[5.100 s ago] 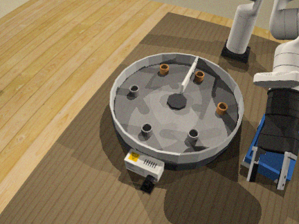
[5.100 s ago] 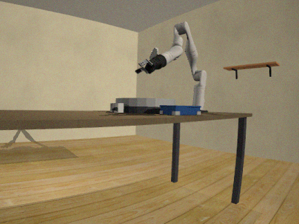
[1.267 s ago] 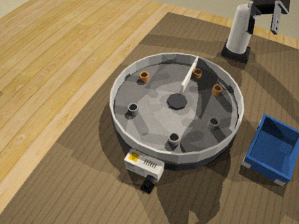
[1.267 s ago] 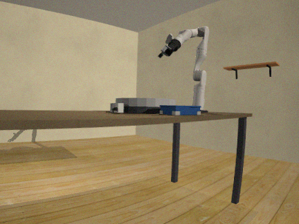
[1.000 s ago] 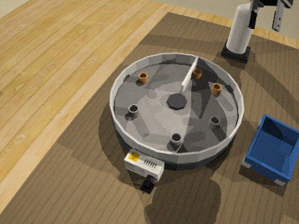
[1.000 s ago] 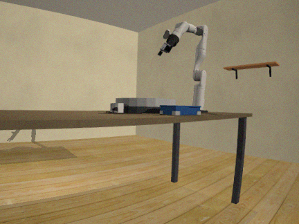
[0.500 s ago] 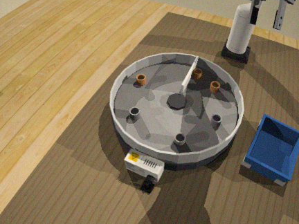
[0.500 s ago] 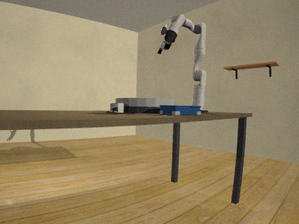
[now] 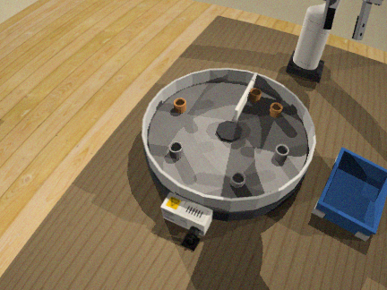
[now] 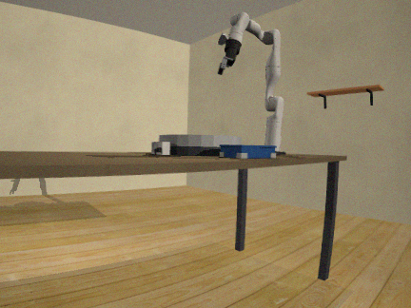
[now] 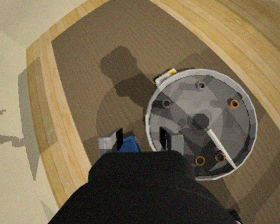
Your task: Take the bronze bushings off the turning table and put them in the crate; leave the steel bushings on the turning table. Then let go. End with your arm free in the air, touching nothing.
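The round grey turning table (image 9: 228,139) holds three bronze bushings, one at the back left (image 9: 180,105) and two at the back right (image 9: 255,95) (image 9: 276,109). Three steel bushings stand at the left (image 9: 175,149), the front (image 9: 237,179) and the right (image 9: 281,151). A white bar (image 9: 245,98) runs from the hub to the rim. The blue crate (image 9: 356,192) stands empty to the right of the table. My gripper (image 10: 223,67) hangs open and empty, high above the table; its fingers show in the wrist view, with the turning table (image 11: 201,123) far below.
A white control box (image 9: 186,213) with a black motor sits against the table's front rim. The arm's base (image 9: 307,47) stands behind the turning table. A wall shelf (image 10: 345,92) hangs off to the right.
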### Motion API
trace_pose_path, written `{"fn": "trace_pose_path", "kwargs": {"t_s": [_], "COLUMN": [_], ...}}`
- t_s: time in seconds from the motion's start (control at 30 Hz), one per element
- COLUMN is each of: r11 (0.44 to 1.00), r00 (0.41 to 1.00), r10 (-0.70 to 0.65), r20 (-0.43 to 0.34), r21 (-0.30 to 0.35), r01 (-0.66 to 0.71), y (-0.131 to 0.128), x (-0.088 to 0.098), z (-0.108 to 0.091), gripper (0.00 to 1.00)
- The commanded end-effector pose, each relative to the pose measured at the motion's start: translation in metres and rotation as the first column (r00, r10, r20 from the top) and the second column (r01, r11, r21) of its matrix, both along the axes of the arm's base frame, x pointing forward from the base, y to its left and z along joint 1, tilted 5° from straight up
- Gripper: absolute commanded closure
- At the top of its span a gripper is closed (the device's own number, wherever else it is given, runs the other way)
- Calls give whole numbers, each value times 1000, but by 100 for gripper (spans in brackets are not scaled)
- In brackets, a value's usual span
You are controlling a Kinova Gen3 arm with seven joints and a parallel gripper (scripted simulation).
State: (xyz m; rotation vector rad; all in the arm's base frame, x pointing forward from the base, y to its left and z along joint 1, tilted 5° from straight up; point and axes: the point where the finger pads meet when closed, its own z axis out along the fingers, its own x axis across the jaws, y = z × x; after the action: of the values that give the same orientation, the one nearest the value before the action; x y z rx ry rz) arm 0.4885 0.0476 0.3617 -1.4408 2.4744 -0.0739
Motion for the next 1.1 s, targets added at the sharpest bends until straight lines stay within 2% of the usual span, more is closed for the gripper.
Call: {"fn": "trace_pose_path", "kwargs": {"t_s": [0.0, 0.37, 0.53, 0.93, 1.07], "r11": [1000, 1000, 998, 998, 998], "r00": [993, 993, 947, 947, 947], "r10": [6, 6, 17, 17, 17], "r20": [-118, -118, -321, -321, -320], "r21": [-20, -20, -49, -49, -49], "r01": [-8, -8, -35, -35, -35], "y": [0, 0, 0, 0, -16], "x": [-5, -5, -5, -5, -36], "z": [-11, -11, -9, -9, -30], "gripper": [0, 0, 0, 0, 0]}}
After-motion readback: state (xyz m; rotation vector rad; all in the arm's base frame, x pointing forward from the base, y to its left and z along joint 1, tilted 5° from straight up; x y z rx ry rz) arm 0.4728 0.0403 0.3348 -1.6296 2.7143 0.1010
